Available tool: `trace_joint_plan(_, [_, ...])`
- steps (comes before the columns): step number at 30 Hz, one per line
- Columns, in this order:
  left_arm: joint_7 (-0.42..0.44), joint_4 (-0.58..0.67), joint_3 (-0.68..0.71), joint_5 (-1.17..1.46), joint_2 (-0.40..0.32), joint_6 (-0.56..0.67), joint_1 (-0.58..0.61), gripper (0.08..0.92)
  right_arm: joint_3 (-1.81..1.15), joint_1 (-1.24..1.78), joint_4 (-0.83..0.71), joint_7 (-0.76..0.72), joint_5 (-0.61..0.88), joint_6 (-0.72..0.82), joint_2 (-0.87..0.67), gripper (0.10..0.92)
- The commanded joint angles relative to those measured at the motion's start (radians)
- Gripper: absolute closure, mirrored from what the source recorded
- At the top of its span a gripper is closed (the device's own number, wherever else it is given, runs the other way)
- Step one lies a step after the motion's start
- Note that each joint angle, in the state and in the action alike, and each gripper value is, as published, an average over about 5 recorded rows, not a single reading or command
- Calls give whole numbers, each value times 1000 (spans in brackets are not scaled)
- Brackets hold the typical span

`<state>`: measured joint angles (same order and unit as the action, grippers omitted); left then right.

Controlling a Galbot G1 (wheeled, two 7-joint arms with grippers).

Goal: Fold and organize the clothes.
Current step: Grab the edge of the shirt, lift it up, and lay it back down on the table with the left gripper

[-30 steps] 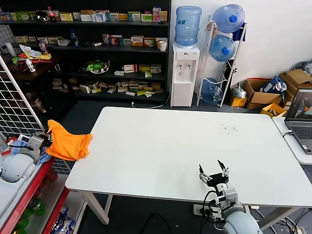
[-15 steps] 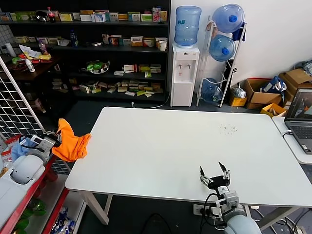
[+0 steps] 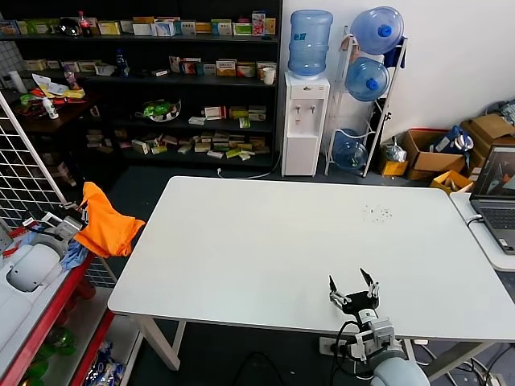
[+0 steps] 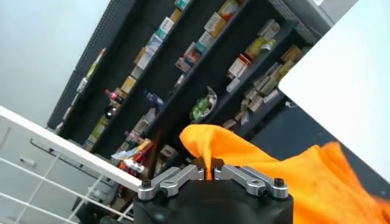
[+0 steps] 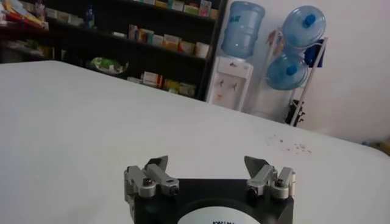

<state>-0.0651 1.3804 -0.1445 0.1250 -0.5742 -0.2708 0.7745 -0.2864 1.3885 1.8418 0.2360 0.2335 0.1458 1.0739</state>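
The left hand [image 3: 76,219] is off the left edge of the white tabletop [image 3: 265,241], out over the gap between the tabletop and a red cart [image 3: 44,310], and it is clenched on a fold of the orange T-shirt [image 3: 106,227]. In the left wrist view the two metal fingers [image 4: 177,178] meet on a pinched ridge of the T-shirt [image 4: 274,167], and the rest of the fabric spreads away from the left hand [image 4: 212,176] in loose folds. From the head view the T-shirt hangs bunched in the air just beside the tabletop's left edge, not lying on it; whether its hem touches that edge cannot be told. A bit of light blue cloth [image 3: 74,256] shows under the left arm, on the cart. The right hand [image 3: 352,288] rests low near the front edge of the tabletop, toward the right side, with its fingers spread apart and nothing between them; the right wrist view shows the same right hand [image 5: 208,170] released over bare white surface. Behind the tabletop stand dark shelves [image 3: 161,80] of boxes and a water dispenser [image 3: 306,121].
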Motion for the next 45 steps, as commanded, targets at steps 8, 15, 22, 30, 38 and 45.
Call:
trace_joint_plan(8, [-40, 143, 49, 56, -87, -57, 62, 866, -5, 14, 14, 1, -1, -3, -6, 203])
trace_joint_plan(15, [-96, 245, 172, 148, -190, -91, 80, 866, -9, 14, 14, 2, -6, 6, 2, 203])
trace_joint_plan(22, [-185, 383, 264, 323, -261, -155, 75, 866, -31, 21, 1, 0, -4, 0, -5, 203])
trace_joint_plan(30, [-262, 334, 341, 403, -460, -160, 60, 866, -54, 25, 0, -7, 4, -5, -40, 203])
trace_joint_plan(38, [-290, 204, 365, 352, -761, -125, 62, 866, -94, 59, 13, -18, 6, -20, -52, 203])
trace_joint_plan(45, [-310, 68, 344, 277, -992, -51, 59, 866, -132, 92, 24, -24, 11, -30, -53, 203])
